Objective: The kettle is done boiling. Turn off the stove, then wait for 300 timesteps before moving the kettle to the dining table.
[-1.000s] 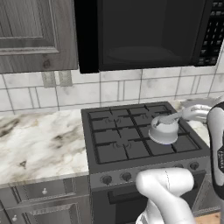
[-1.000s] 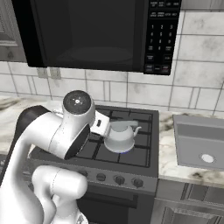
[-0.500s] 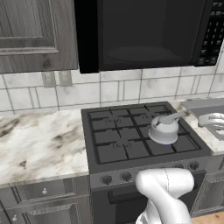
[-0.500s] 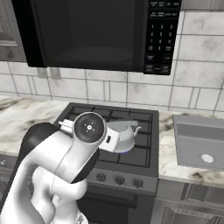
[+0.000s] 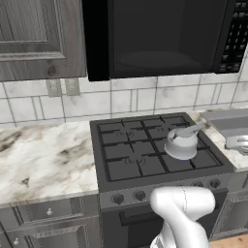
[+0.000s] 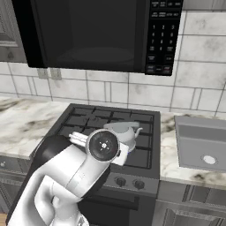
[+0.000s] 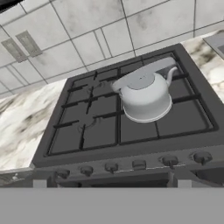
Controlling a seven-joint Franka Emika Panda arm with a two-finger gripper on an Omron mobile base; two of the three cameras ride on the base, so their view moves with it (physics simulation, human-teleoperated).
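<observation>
With the gripper wide open, the stove (image 7: 131, 144) is still to turn off: next reach the knobs (image 7: 139, 165) at lower centre, below the kettle (image 7: 145, 94).

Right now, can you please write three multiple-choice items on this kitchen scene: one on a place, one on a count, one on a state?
1. Where does the kettle stand?
A. on the stove, right side
B. in the sink
C. on the marble counter

2. How many knobs does the hand view show along the stove's front?
A. two
B. six
C. nine

3. How is the kettle posed?
A. upright on the grate
B. lying on its side
C. lifted by the gripper

Answers: 1 A, it sits on the grates right of the stove's middle. 2 B, six round knobs line the front. 3 A, its base rests flat with nothing around it.
</observation>
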